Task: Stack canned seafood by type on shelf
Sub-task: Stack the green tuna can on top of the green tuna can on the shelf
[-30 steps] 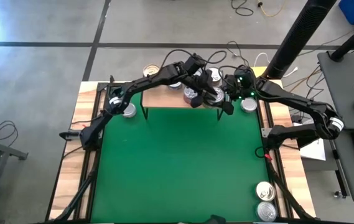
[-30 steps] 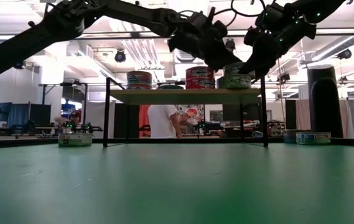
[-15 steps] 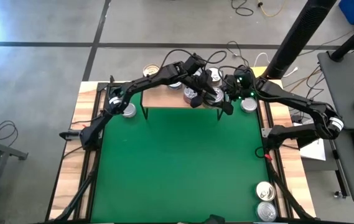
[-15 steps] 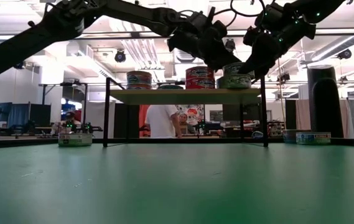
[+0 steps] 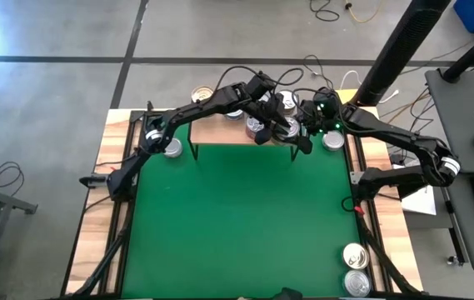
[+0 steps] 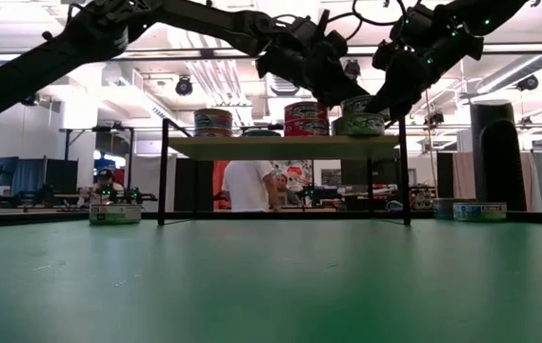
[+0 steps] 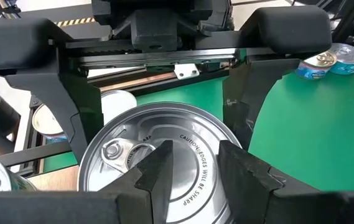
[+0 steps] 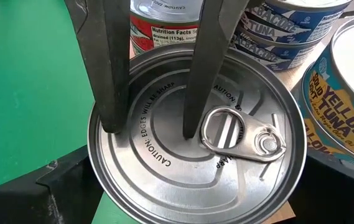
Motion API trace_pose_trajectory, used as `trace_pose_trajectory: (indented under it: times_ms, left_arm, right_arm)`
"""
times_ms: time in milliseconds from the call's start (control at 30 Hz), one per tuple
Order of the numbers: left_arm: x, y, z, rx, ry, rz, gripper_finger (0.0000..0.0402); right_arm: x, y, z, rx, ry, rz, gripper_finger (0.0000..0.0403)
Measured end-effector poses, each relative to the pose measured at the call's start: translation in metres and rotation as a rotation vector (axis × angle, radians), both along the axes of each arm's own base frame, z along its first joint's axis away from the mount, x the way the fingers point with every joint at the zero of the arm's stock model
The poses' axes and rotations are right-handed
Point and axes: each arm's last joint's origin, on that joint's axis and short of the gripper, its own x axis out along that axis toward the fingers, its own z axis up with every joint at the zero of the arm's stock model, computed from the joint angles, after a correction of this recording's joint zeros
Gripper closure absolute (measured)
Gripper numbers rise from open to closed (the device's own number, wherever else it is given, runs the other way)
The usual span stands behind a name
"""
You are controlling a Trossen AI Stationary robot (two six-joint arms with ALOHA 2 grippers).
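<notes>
Grippers crowd one can (image 8: pixel 195 162) on shelf's (image 6: pixel 285 148) right end.
Right gripper spread around it; left gripper part open over its lid; green mat (image 5: pixel 237 225) bare in front.

2 black jointed arms (image 5: pixel 212 102), looped black cables, green indicator light (image 5: pixel 334 127)

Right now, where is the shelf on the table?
In the high view the shelf stands at the table's far edge, near the middle, behind the green mat, with both grippers over its right end.
</notes>
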Motion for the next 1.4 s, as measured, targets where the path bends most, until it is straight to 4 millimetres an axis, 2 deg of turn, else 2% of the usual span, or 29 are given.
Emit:
trace_pose_trajectory:
  times_ms: [300, 567, 1000, 1233, 1400]
  left_arm:
    - [-0.011, -0.003, 0.025, 0.042, -0.037, 0.004, 0.0296]
    - [-0.01, -0.004, 0.027, 0.055, -0.063, -0.016, 0.0323]
    - [-0.008, -0.011, 0.03, 0.005, -0.093, -0.089, 0.033]
    - [-0.01, -0.013, 0.033, 0.015, -0.09, -0.098, 0.0393]
    - [-0.016, -0.014, 0.046, 0.035, -0.114, -0.099, 0.0399]
  right_arm:
    - [0.0, 0.0, 0.0, 0.005, 0.001, 0.004, 0.0003]
    - [0.0, 0.0, 0.0, 0.003, 0.001, 0.002, 0.0003]
    - [0.0, 0.0, 0.0, 0.002, 0.001, 0.001, 0.0003]
    - [0.0, 0.0, 0.0, 0.003, 0.001, 0.001, 0.0003]
    - [0.0, 0.0, 0.0, 0.003, 0.001, 0.001, 0.0003]
